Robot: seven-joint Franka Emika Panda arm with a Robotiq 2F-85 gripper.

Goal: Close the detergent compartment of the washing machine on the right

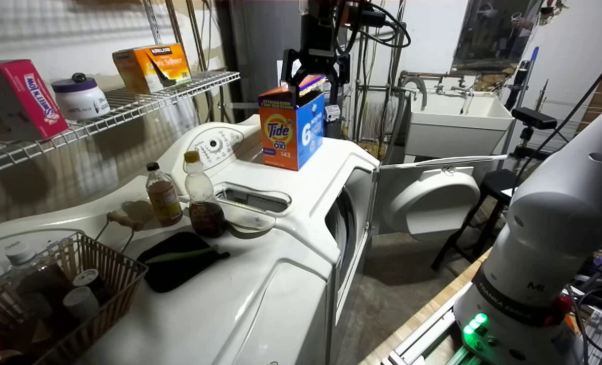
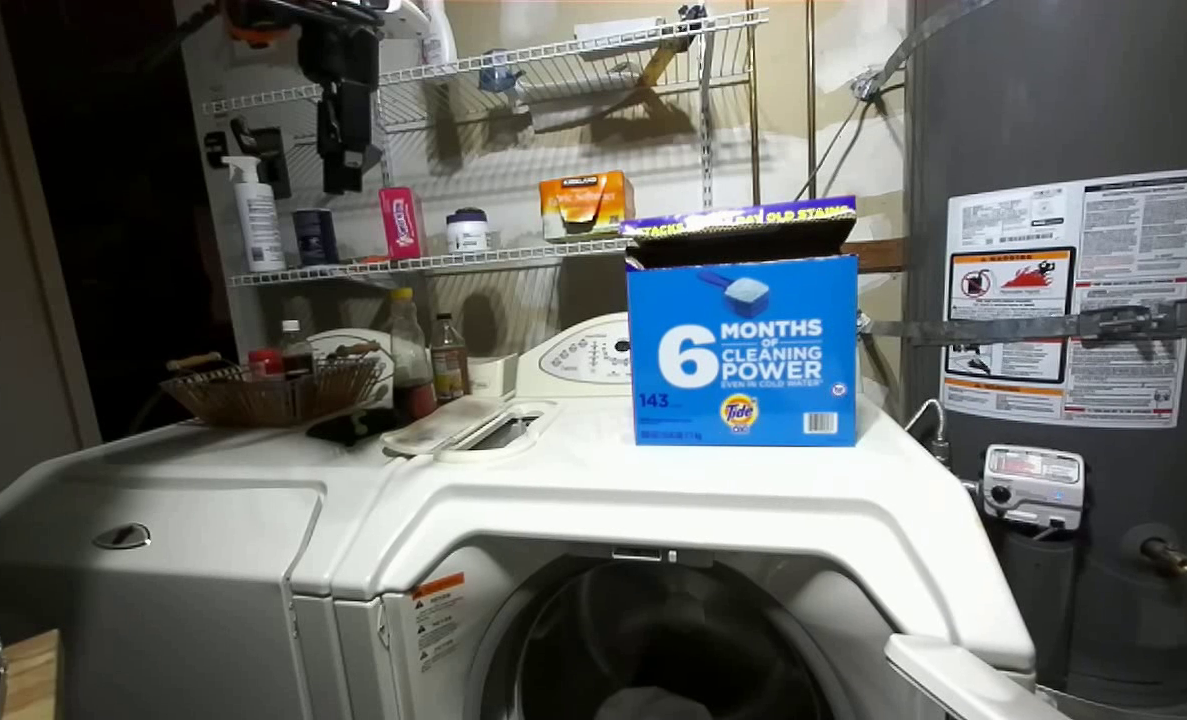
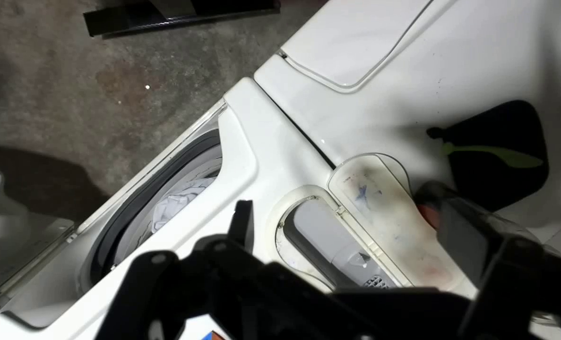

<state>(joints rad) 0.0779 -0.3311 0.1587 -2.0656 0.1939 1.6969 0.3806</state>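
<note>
In mid-air at the top centre of an exterior view, a black pincer (image 1: pixel 314 94), released, with fingers (image 3: pixel 242 224) spread wide apart, likewise in the wrist view. At centre right of the wrist view, the detergent compartment (image 3: pixel 325 226) of the washing machine (image 2: pixel 753 485), uncovered, with grey inner walls in sight. Along its right edge there, the stained lid (image 3: pixel 379 208), folded back across the seam toward the neighbouring machine (image 2: pixel 203 510). Just beside that lid, left of centre in an exterior view, a yellow-capped bottle (image 1: pixel 207 218) of dark liquid, impossible to tell whether touching; to its left, a black-capped bottle (image 1: pixel 164 200). Lower in that frame, a black mat (image 1: pixel 164 279) under a green utensil (image 1: pixel 181 255), then a wire basket (image 1: pixel 137 276) of containers at lower left. Upright on the washing machine, right of the compartment in an exterior view, a Tide detergent box (image 2: pixel 743 350) with top flap raised. At centre right of an exterior view, the door (image 1: pixel 435 203), swung out; at left in the wrist view, pale laundry (image 3: pixel 181 198). At upper left of an exterior view, on a wire shelf (image 1: pixel 204 87), a Sweet'N Low box (image 1: pixel 42 106), a purple-lidded jar (image 1: pixel 80 101) and a Kirkland fabric softener box (image 1: pixel 153 66).
</note>
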